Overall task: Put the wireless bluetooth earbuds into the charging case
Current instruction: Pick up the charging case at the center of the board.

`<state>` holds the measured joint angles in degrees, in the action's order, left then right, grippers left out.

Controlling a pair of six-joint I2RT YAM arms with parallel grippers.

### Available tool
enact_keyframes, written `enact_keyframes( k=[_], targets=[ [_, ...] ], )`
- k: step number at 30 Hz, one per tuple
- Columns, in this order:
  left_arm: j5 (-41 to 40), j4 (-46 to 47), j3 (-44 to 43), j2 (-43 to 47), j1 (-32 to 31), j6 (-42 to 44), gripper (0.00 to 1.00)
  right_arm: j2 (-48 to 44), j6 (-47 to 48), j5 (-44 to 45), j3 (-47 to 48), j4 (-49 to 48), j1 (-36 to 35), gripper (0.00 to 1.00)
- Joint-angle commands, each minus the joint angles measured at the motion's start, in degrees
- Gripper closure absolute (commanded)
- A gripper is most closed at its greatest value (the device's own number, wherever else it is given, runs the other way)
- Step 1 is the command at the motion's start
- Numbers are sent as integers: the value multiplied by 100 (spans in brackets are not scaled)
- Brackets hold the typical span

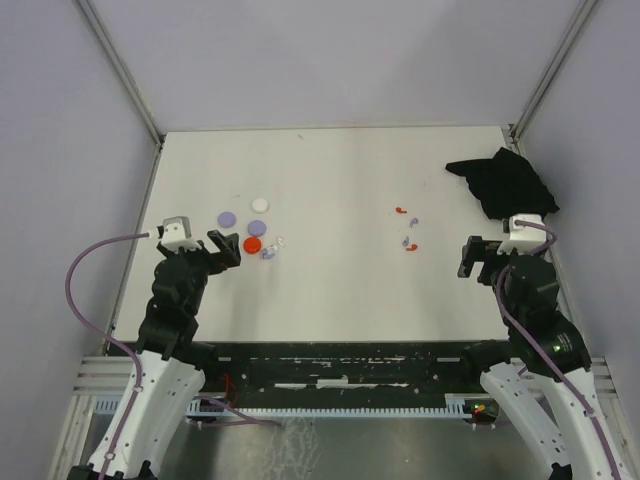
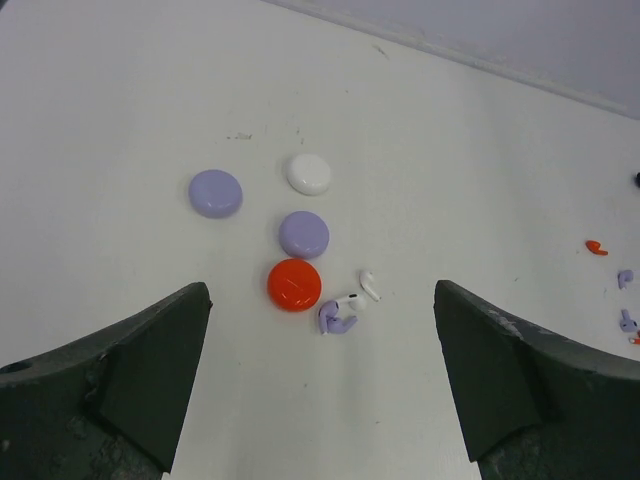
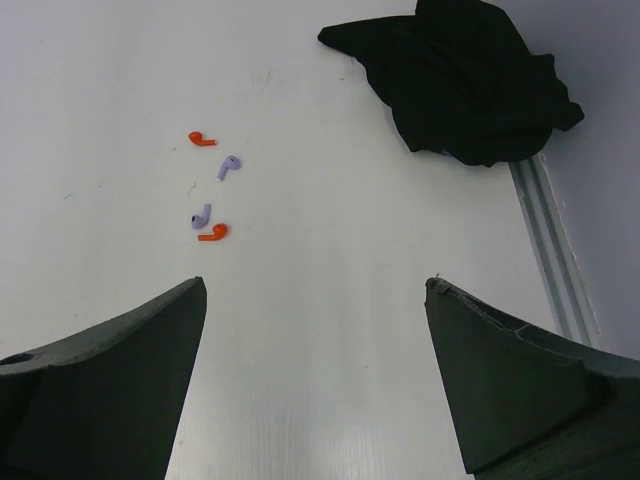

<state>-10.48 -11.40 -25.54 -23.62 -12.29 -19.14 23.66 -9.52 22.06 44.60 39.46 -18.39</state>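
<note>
Both wide and empty: the left pincer (image 1: 228, 248) hovers by four round cases (image 2: 304, 234) on the bench (image 1: 330, 190), with lilac and white earbuds (image 2: 340, 318) just beside the red case (image 2: 294, 284). The right pincer (image 1: 468, 256) faces four loose red and lilac earbuds (image 3: 212, 233), a black cloth (image 3: 460, 75) beyond.

Black cloth (image 1: 505, 180) crumpled at table (image 1: 330, 180) far-right corner.
</note>
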Motion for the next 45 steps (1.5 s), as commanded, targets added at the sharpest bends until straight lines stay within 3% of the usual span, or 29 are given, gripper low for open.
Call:
enact_keyframes(
  k=[1,9,15,22,30,40,45],
  targets=[
    [-230,362,-5,76,-19,-383,1,-137,93,-94,73,-299,-40,1],
    [157,325,-91,82,-20,-170,1,-441,74,-56,-47,-406,-42,1],
    [42,151,-352,-540,-25,-209,0,-258,62,-281,-40,-422,-42,1],
    [189,112,-1020,-2443,-19,-174,0,-219,72,-449,-56,-473,-42,1],
    [-793,-716,-2367,-4760,-10,-536,0,-278,103,-536,-47,-441,-43,1],
    [-956,-774,-3027,-6472,-4,-860,0,-270,122,-538,-48,-404,-46,1],
    [-618,-768,-3234,-6913,-1,-914,9,-238,129,-480,-48,-404,-42,1]
  ],
)
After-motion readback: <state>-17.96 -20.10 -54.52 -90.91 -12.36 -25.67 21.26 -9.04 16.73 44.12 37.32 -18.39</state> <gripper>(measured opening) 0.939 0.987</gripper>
